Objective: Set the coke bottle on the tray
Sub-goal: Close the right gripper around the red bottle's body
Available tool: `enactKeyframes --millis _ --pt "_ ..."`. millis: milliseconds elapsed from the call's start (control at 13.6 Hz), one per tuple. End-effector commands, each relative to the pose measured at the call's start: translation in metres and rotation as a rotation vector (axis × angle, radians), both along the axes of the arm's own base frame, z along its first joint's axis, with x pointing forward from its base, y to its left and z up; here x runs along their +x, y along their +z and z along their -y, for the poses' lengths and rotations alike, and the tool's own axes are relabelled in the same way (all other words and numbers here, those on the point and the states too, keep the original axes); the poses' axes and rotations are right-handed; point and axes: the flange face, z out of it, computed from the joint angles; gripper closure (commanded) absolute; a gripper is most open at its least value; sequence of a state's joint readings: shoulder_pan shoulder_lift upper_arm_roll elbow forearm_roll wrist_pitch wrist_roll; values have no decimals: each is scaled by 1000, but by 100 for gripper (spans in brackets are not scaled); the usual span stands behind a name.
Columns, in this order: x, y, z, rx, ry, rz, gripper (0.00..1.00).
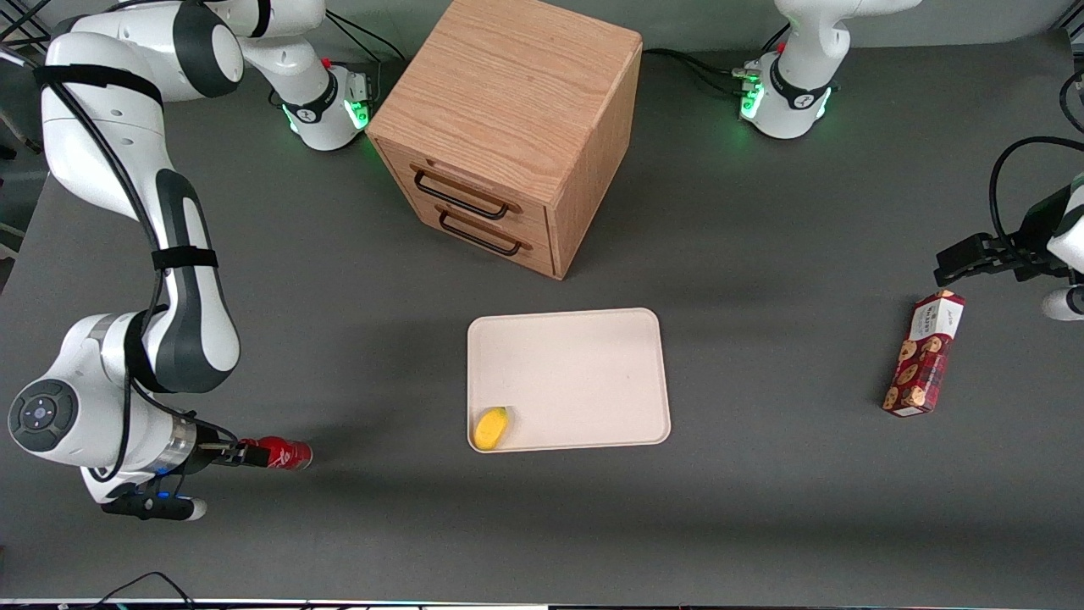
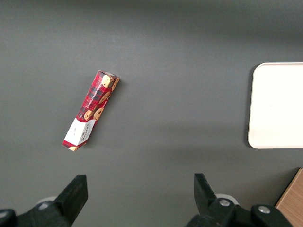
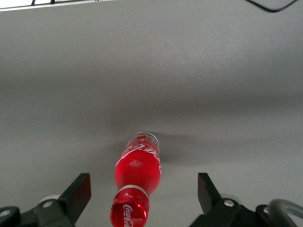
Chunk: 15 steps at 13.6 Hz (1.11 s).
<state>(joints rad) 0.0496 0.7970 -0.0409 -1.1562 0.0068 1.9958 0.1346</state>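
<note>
The coke bottle point(image 1: 284, 455) stands on the dark grey table point(image 1: 762, 508) at the working arm's end, well apart from the tray point(image 1: 584, 364). In the right wrist view the coke bottle point(image 3: 136, 182) is seen from above its red cap, with white lettering on the cap and shoulder and a silvery base resting on the table point(image 3: 189, 71); it appears upright.

The gripper point(image 1: 241, 454) sits well above the table, right at the cap end of the bottle. In the right wrist view the gripper point(image 3: 143, 201) has its jaws spread wide, one dark finger on each side of the bottle with clear gaps between; they are released and grasp nothing.

The tray lies flat near the middle of the table, nearer to the front camera than the wooden drawer cabinet point(image 1: 508, 127). A yellow fruit point(image 1: 490, 428) rests in the tray, in the corner closest to the front camera and toward the working arm's end, touching the low rim. The rest of the tray surface shows bare cream-white.

The cabinet has two drawers with dark handles, both closed as far as can be seen.

A red cookie box point(image 1: 924, 353) lies on the table toward the parked arm's end, well apart from the tray. The left wrist view shows the same cookie box point(image 2: 91, 110) lying on its side, with an edge of the tray point(image 2: 277, 106) also in sight.
</note>
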Motion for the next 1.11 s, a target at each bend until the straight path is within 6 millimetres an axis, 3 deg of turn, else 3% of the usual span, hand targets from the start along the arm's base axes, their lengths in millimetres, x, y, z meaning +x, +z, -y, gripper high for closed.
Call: enactKeyframes --millis 0,147,221,295,442,516,663,811,958,1032 --pt "-4 -12 -3 5 15 -26 0" --pt "-5 -16 -7 6 24 -34 0" --pt "-5 -15 -7 5 23 -33 9" --pt "-5 -15 -7 4 25 -33 30" --pt "-5 -15 -9 10 19 -33 85" --pt "-5 -15 -9 11 18 -33 100" --pt "-5 -13 -10 12 17 -31 100" --pt "-5 4 -7 11 -1 -11 100" --pt "-15 50 -4 -2 5 5 100" --pt "-25 83 -5 -3 8 9 100"
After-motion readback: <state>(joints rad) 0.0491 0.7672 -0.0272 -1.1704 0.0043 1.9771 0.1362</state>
